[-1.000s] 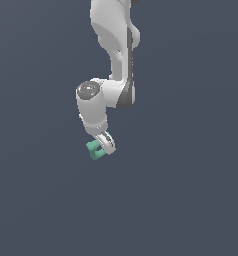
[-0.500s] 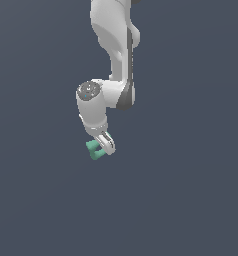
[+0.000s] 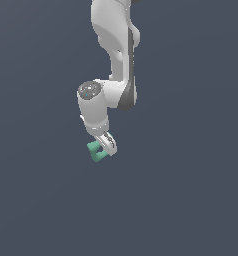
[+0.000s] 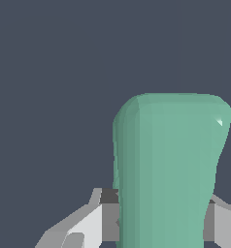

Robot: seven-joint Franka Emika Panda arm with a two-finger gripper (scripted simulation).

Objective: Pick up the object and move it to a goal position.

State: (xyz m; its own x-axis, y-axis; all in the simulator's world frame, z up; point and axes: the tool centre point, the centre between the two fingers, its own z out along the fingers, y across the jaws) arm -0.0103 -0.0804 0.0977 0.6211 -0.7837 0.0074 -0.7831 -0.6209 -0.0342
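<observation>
The object [image 3: 95, 151] is a small teal-green chunky piece held at the tip of the white arm in the exterior view. My gripper [image 3: 104, 149] is shut on it, with one light finger [image 3: 109, 143] across its right side. In the wrist view the object [image 4: 171, 169] fills the space between the two grey fingers [image 4: 90, 225], which press on its two sides. Its hole does not show in the wrist view. The object hangs in the air with nothing under it.
The white arm [image 3: 116, 60] reaches down from the top of the exterior view. Around it there is only a plain dark grey-blue background.
The arm and the held object have stayed nearly in place; at most they shifted very slightly. The grip is the same.
</observation>
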